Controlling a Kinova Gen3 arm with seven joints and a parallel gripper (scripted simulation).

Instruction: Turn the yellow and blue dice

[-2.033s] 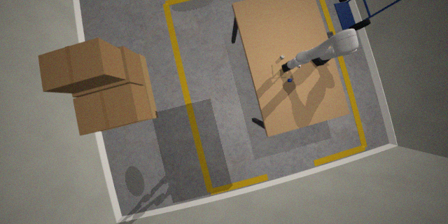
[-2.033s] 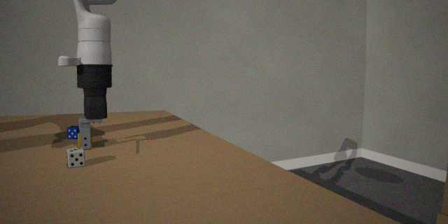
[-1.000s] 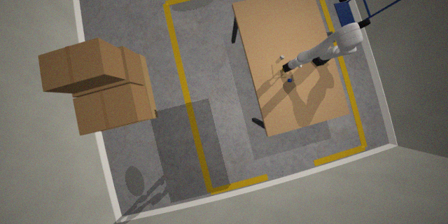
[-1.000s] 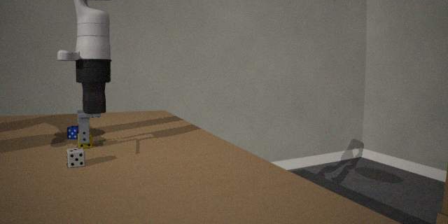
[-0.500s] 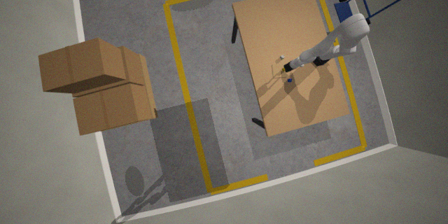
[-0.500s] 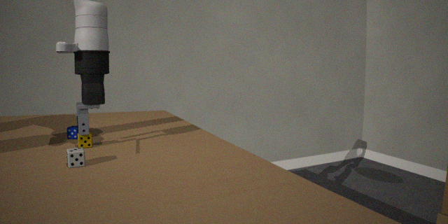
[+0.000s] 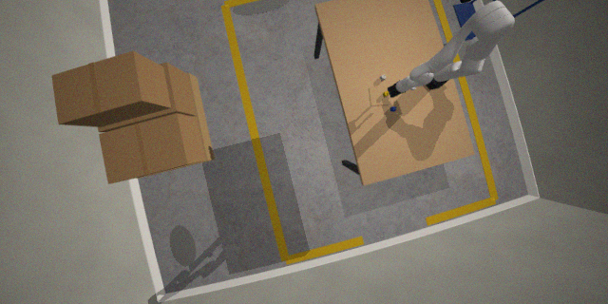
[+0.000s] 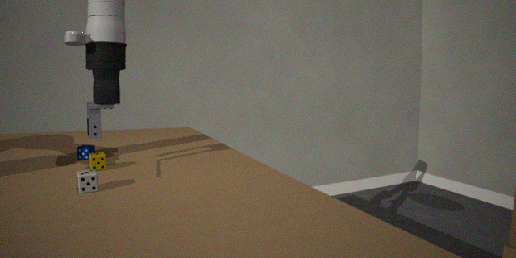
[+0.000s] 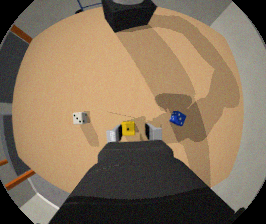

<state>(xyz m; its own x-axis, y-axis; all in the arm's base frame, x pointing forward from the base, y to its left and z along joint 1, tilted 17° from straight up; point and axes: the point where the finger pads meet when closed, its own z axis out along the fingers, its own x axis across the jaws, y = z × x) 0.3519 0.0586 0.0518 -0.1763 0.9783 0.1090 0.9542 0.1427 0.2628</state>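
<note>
The yellow die [image 7: 386,94] [image 8: 97,161] [image 9: 128,128] stands on the table top below my gripper [image 7: 390,91] [image 8: 94,136] [image 9: 133,129]. Its upper face seems to show a single pip in the wrist view; a five faces the exterior view. My gripper is open and hangs above it, holding nothing. The blue die [image 7: 393,109] [image 8: 85,152] [image 9: 178,118] lies to the right in the wrist view; its upper number is too small to tell. The white die [image 7: 383,77] [image 8: 87,181] [image 9: 78,118] lies to the left, a five towards the exterior camera. The mat cannot be told from the wood-coloured table.
The wooden table [image 7: 375,33] [image 8: 242,210] [image 9: 59,75] carries the arm's shadow, which covers the area around the blue die. Thin dark lines run beside the dice. The table's long edge lies beyond them in the top view. Cardboard boxes [image 7: 157,147] stand on the floor away from the table.
</note>
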